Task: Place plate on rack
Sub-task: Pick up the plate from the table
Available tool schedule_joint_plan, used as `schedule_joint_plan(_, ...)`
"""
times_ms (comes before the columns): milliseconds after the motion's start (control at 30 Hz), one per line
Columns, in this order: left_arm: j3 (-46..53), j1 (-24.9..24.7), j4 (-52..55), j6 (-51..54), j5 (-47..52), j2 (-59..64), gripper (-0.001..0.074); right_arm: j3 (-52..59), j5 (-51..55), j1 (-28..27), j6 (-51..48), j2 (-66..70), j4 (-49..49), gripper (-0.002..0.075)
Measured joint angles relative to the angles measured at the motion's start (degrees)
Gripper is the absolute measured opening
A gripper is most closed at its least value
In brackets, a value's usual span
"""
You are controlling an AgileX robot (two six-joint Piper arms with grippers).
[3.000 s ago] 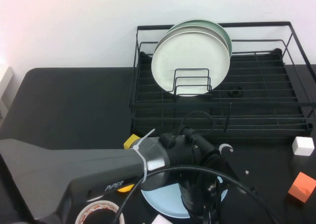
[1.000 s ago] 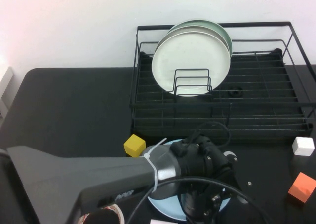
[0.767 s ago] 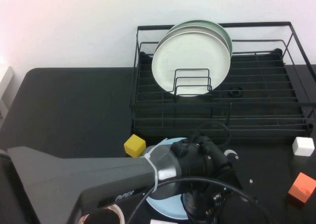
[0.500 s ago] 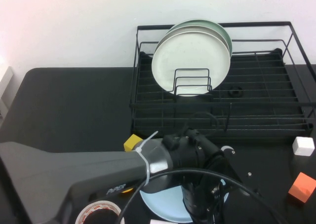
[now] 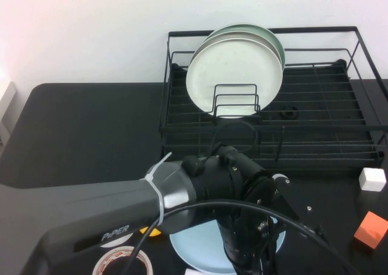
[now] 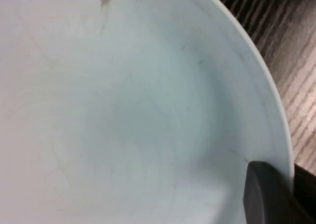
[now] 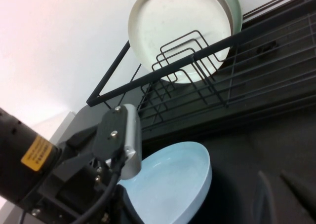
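The light-blue plate is at the table's near middle, mostly covered by my left arm. It fills the left wrist view. My left gripper is shut on its rim; one dark finger lies on the inside and the other outside the edge. In the right wrist view the plate hangs tilted above the table. The black wire rack stands behind, with pale green plates upright in its dividers. My right gripper is shut and empty, high to the plate's right.
A white cube and an orange cube lie at the right, in front of the rack. A tape roll lies at the near left. A small black ring sits on the rack floor.
My left arm has risen with the plate in its grip. It now hides the yellow cube. The tape roll is still in view.
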Motion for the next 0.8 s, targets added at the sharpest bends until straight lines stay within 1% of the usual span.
schedule_joint_plan(200, 0.00, -1.22, 2.62, 1.15, 0.31, -2.09, 0.0006, 0.00, -0.13, 0.00, 0.00, 0.00, 0.00, 0.0011)
schedule_joint_plan(367, 0.00, -4.32, 11.59, -1.56, 0.63, -4.82, 0.0004, 0.00, -1.29, 0.00, -0.13, 0.00, 0.00, 0.0011)
schedule_joint_plan(533, 0.00, -8.51, 17.96, -5.34, 1.52, -6.23, 0.0004, 0.00, -2.00, 0.00, -0.13, 0.00, 0.86, 0.0011)
schedule_joint_plan(667, 0.00, -12.23, 22.02, -8.67, 1.92, -6.86, 0.0004, 0.00, -2.38, 0.00, -0.13, 0.00, 4.38, 0.0011)
schedule_joint_plan(800, 0.00, -15.93, 27.90, -13.27, 2.82, -7.51, 0.0004, 0.00, -2.64, 0.00, -0.13, 0.00, 11.25, 0.0026)
